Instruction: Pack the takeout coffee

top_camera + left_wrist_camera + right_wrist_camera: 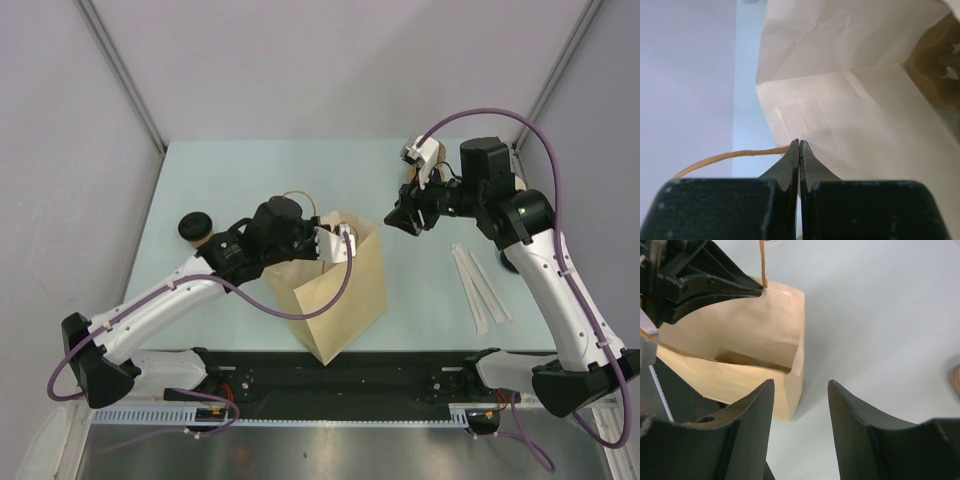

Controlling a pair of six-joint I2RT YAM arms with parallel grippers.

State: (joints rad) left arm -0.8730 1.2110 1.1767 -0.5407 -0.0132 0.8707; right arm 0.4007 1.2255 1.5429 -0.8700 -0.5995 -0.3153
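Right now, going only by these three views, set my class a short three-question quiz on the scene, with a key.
1. Multiple choice: what is the left gripper shut on?
A) the rim of the paper bag
B) a spoon
C) nothing at all
2. True or false: the right gripper is holding something.
3. Short answer: in the top view, on which side of the paper bag do the wrapped straws lie?

Key
1. A.
2. False. Its jaws stand open with nothing between them.
3. The right side, on the table beside the right arm.
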